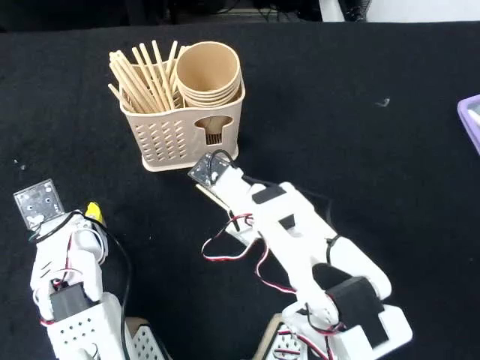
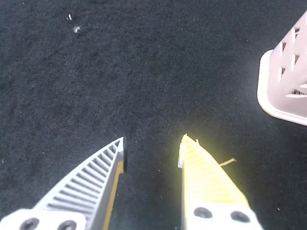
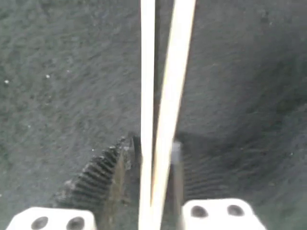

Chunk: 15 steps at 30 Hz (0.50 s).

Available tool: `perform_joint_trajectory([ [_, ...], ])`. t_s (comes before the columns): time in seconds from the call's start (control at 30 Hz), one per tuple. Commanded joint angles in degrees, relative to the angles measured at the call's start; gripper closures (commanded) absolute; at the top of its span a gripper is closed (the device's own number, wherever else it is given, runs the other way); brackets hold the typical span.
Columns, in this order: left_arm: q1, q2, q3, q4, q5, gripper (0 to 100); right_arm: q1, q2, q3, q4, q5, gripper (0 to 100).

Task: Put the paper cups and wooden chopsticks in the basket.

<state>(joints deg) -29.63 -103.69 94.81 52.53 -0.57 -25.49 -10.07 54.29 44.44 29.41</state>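
Right gripper (image 3: pixel 151 143) clamping two chopsticks (image 3: pixel 178 48), basket (image 1: pixel 176 135) just beside, left gripper (image 2: pixel 152 140) parted, purple object (image 1: pixel 470 120) apart

**Basket mouth crowded, open cloth at right**

The basket (image 1: pixel 184 139) stands upper left of centre, its mouth packed with chopsticks (image 1: pixel 142 75) and stacked cups (image 1: pixel 208 71). Just below it, the right arm (image 1: pixel 300 240) crosses the centre diagonally. The left arm (image 1: pixel 67 262) fills the lower left. Bare cloth (image 1: pixel 360 90) lies open upper right, up to a purple thing (image 1: pixel 471 120) at the right edge.
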Motion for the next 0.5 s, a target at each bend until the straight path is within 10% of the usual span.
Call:
perform_joint_trajectory([
  [0.0,1.0,-0.6,-0.6,0.1,-0.7,81,-1.6,0.5,0.2,0.7,0.5,98.6],
  [0.47,1.1,-0.6,-0.6,0.1,-0.7,81,-10.5,-43.9,1.2,21.8,-6.9,98.8],
])
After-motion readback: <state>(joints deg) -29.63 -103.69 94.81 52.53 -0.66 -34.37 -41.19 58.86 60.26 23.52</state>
